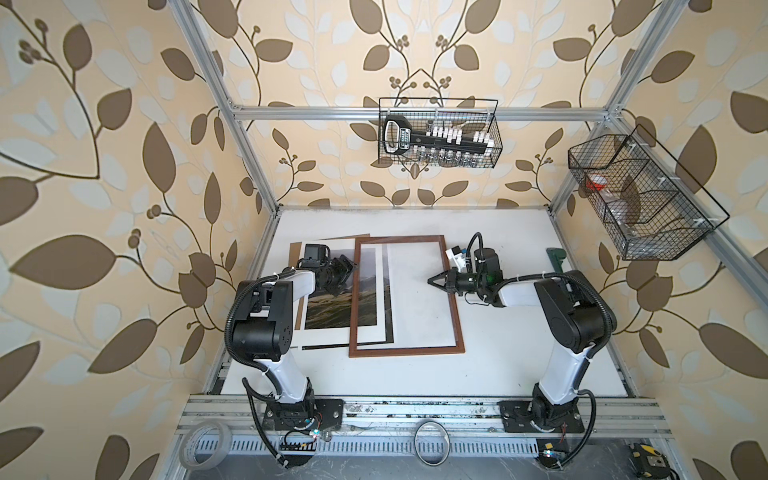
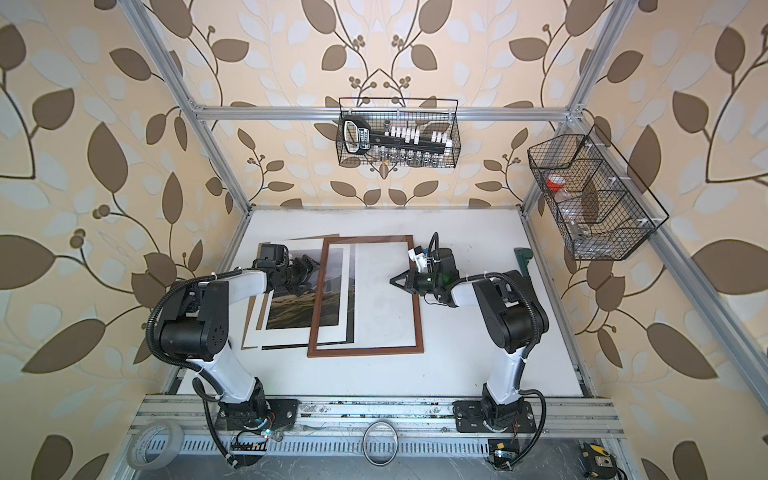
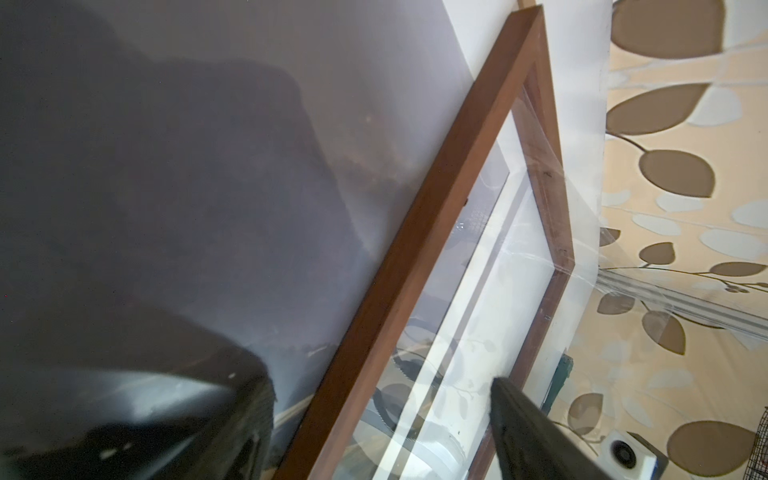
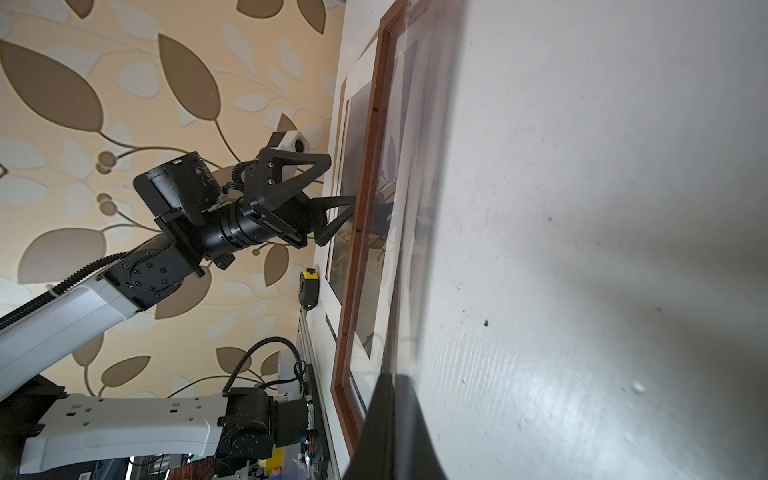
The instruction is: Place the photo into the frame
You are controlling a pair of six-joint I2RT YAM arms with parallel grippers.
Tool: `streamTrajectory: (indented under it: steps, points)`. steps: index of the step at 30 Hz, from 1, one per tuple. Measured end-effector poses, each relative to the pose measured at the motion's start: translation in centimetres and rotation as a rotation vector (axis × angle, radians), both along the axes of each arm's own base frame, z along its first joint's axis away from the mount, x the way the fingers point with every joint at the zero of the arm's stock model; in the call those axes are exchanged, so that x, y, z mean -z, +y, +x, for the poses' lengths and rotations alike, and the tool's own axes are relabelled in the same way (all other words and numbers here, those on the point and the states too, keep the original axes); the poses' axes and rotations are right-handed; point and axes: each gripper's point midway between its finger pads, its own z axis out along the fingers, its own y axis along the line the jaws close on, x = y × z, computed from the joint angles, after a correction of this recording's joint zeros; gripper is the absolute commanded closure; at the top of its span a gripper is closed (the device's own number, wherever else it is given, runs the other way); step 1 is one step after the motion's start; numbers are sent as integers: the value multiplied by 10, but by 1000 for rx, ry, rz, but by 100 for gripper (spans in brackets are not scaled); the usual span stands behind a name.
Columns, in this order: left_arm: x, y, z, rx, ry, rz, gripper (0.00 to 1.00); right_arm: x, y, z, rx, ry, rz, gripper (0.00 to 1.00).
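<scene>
Seeing photo point(image 1: 332, 307) flat on left half of bench point(image 1: 519, 353), brown board edge point(image 1: 294, 253) poking out on its left, right strip under frame point(image 1: 405, 351). Frame flat mid-bench. Reading left gripper point(image 4: 338, 183) as spread wide, clamping nothing, tips at frame's left rail above the photo; contact unclear. Reading right gripper point(image 1: 431, 280) as closed on the edge of a thin clear sheet, above frame's opening near right rail.

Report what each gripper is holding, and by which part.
The right gripper holds a clear sheet by its edge; the left holds nothing. The left gripper stands open over the photo beside the left rail of the frame; the right gripper is shut over its opening.
</scene>
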Motion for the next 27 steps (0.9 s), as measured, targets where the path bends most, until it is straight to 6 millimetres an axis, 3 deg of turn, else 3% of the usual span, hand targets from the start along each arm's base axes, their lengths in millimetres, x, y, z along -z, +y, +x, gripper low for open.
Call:
streamTrajectory:
  steps: [11, 19, 23, 27]
  points:
    - [1, -4, 6, -3, -16, -22, 24, 6, 0, 1, 0, 5, -1, 100]
    - [2, -7, 7, 5, -18, -35, 28, -2, 5, 5, 9, 6, 52, 100]
    - [3, -7, 8, 7, -19, -38, 28, 0, 9, 4, 13, 14, 45, 89]
    - [3, -7, 8, 8, -20, -39, 28, 15, 10, 0, 24, 43, -20, 76]
